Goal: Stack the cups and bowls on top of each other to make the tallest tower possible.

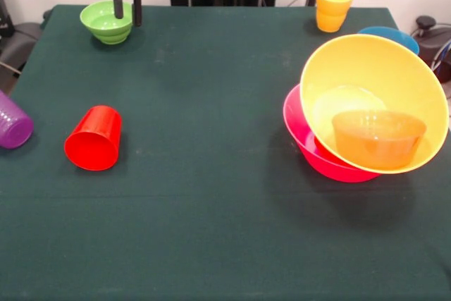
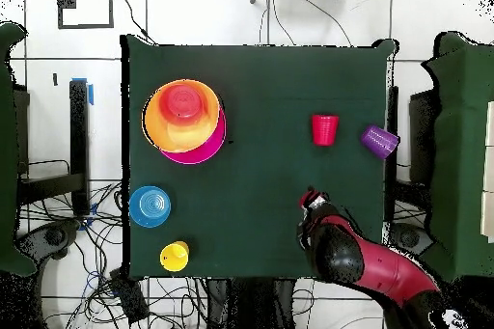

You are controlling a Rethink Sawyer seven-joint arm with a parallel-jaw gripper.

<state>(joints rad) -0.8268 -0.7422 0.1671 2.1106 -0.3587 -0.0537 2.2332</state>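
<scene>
Red cup (image 1: pixel 93 139) sideways; arm's spread jaws clear of green bowl (image 1: pixel 106 22) rim.

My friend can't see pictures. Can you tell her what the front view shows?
A dark green table holds a tilted yellow-orange bowl nested in a pink bowl, with a small orange bowl inside. The gripper hangs open at a green bowl.
</scene>
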